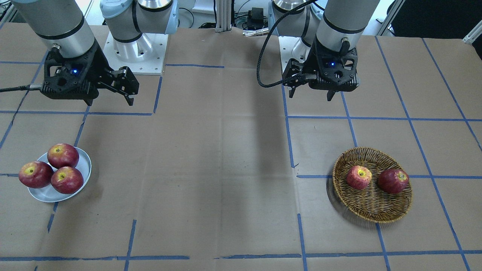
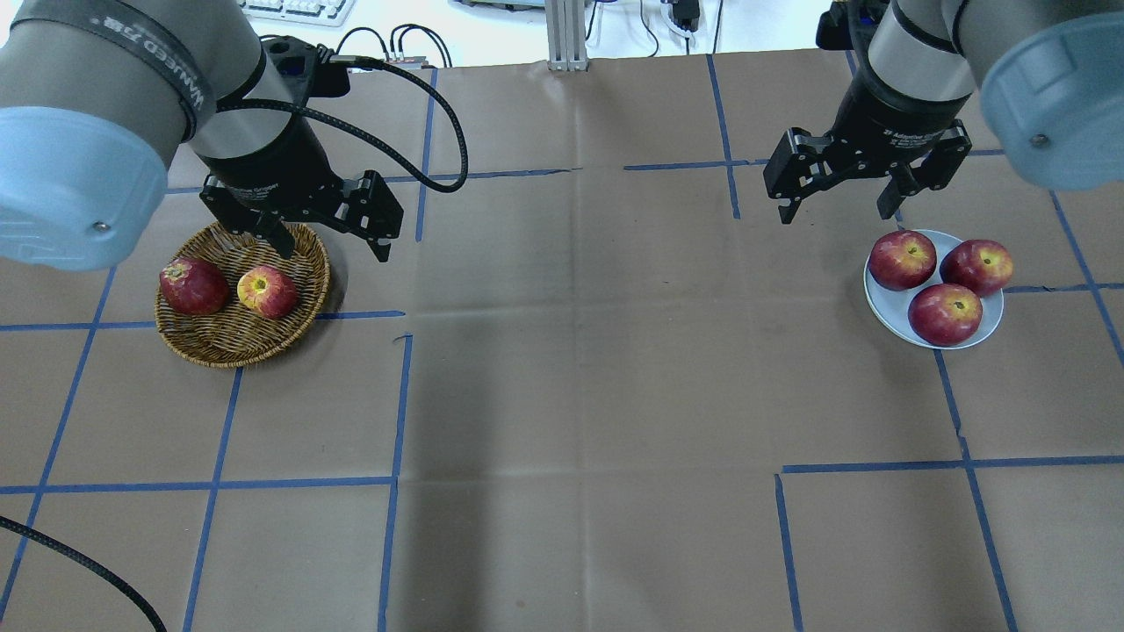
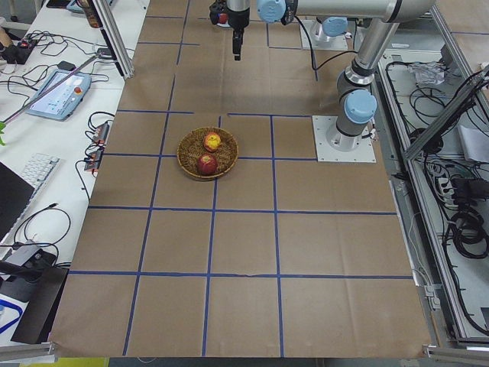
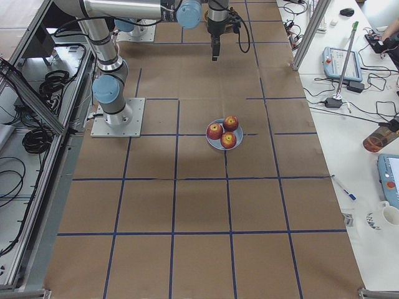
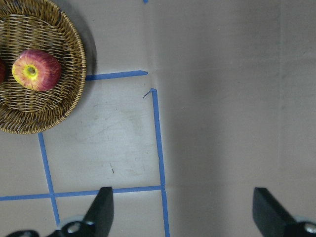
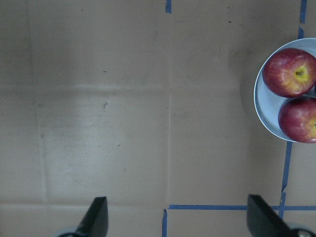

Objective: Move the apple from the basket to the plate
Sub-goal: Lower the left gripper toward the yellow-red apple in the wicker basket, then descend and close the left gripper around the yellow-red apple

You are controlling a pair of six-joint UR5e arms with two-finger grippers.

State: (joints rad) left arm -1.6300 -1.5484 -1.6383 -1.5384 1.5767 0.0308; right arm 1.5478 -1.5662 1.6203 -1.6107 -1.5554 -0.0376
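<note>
The pale, streaky apple [image 1: 359,177] with a yellow stem patch lies in the wicker basket [image 1: 371,217] beside a darker red apple [image 1: 393,181]. It also shows in the overhead view [image 2: 266,291] and the left wrist view [image 5: 36,69]. My left gripper [image 2: 332,250] is open and empty. It hovers above the table just behind the basket's [image 2: 237,355] rim, toward the centre. The white plate [image 2: 885,307] holds three red apples. My right gripper [image 2: 834,215] is open and empty, above the table behind the plate [image 1: 85,165].
Brown paper with blue tape lines covers the table. A black cable [image 2: 439,132] loops off the left wrist. The arm bases [image 1: 133,49] stand at the robot's side of the table. A desk with devices runs along the opposite side.
</note>
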